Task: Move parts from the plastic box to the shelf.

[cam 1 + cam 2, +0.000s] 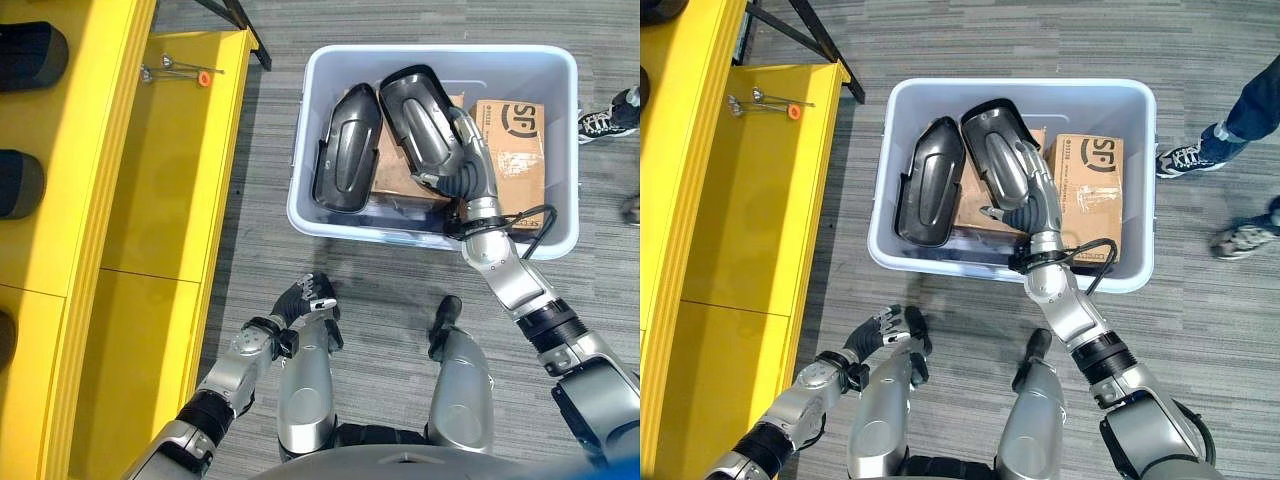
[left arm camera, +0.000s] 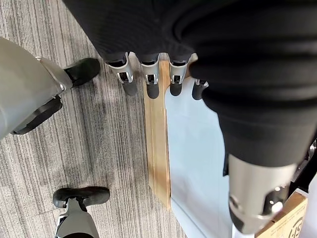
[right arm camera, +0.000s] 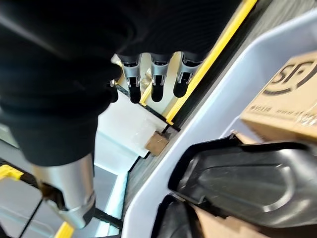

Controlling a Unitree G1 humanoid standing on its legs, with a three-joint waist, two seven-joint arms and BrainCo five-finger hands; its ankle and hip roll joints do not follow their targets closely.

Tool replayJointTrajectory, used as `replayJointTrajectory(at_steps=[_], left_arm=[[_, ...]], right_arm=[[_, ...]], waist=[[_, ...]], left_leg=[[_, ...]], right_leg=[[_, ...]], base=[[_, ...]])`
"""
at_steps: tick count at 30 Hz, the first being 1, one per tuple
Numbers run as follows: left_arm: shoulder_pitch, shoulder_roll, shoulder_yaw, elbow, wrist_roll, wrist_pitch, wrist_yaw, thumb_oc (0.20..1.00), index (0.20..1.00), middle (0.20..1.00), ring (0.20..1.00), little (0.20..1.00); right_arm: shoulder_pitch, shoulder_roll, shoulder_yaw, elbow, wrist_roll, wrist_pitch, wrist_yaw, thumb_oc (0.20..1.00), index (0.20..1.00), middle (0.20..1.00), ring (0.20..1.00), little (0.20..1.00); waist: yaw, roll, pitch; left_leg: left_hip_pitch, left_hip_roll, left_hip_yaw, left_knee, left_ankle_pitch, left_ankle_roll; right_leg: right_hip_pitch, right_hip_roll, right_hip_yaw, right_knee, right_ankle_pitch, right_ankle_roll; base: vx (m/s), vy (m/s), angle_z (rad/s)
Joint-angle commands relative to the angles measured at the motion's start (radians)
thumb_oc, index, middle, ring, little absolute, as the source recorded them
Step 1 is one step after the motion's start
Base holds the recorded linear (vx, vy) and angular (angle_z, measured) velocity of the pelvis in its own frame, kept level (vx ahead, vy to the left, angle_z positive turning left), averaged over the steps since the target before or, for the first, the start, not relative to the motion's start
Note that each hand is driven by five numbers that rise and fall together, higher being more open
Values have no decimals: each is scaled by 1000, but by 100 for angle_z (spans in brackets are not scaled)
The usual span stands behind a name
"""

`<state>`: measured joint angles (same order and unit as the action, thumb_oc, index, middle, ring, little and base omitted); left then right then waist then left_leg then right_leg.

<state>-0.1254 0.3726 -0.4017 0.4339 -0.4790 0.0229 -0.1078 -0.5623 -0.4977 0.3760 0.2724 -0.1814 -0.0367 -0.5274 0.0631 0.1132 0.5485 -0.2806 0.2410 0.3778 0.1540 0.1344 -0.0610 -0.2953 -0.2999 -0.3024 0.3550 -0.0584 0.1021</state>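
**Right hand over a part in the plastic box**

Right hand (image 1: 1032,205): fingers straight, hovering above the black part (image 1: 998,150) propped on cardboard boxes (image 1: 1088,185) inside the plastic box (image 1: 940,262). A second black part (image 1: 930,182) leans just left of it. Left hand (image 1: 305,298): fingers relaxed, empty, well above the carpet floor (image 1: 400,290). The yellow shelf (image 1: 165,180) stands at left.

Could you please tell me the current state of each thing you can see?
plastic box: on the floor, lidless, holding parts and cartons.
right black part: tilted up, right hand above it.
left black part: leaning in the box, untouched.
cardboard cartons: closed, lying in the box.
left hand: fingers relaxed, empty, well above the floor.
yellow shelf: holds small metal tools.
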Motion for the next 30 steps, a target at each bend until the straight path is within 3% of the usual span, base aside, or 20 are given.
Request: replayJointTrajectory(at_steps=[1,16,30], left_arm=[[18,42,-21,-33,17,1,-11,1000,1000,1000,1000,1000],[15,67,-28,-20,19,13,-57,1000,1000,1000,1000,1000],[-1,92,-63,-11,-4,17,-75,1000,1000,1000,1000,1000]], right_arm=[[-64,-22,-45,-34,-1,-26,-23,1000,1000,1000,1000,1000],[-219,-122,-62,134,-27,-22,14,1000,1000,1000,1000,1000],[-429,-148,14,465,97,70,86,1000,1000,1000,1000,1000]], waist=[[21,-25,-29],[59,-15,-29],[126,9,-29]], left_leg=[[33,22,-50,40,-104,-30],[28,21,-75,51,-98,-36],[-54,16,-110,94,-96,-35]], right_leg=[[-19,-42,-16,84,-49,31],[-18,-53,-40,136,-71,20],[-90,-94,-72,242,-105,11]], base=[[0,0,0],[2,-2,0],[15,-3,11]])
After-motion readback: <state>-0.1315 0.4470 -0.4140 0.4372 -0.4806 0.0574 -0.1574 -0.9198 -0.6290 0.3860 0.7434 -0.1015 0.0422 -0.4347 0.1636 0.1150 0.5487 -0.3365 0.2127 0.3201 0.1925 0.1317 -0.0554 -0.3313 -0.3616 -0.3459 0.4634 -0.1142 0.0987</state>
